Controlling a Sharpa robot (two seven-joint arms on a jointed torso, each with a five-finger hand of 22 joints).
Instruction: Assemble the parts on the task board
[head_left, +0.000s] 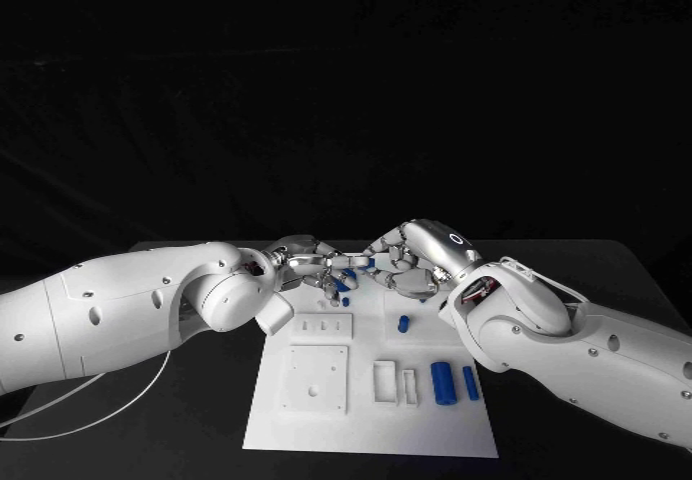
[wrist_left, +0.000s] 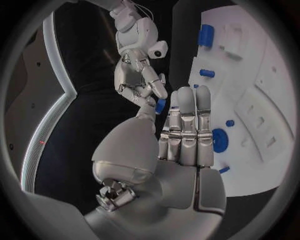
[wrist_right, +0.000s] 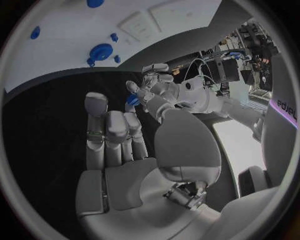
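Meeting over the far end of the board (head_left: 368, 425), the left hand (head_left: 303, 255) and right hand (head_left: 408, 262) close fingertip to fingertip on one small blue part (head_left: 351, 261) held above the table (head_left: 202, 400). Both wrist views show that part at the two hands' fingertips. On the board lie a blue disc (wrist_left: 219, 140), a short peg (head_left: 404, 323) near the middle, and two blue cylinders (head_left: 453, 383) side by side by the right edge.
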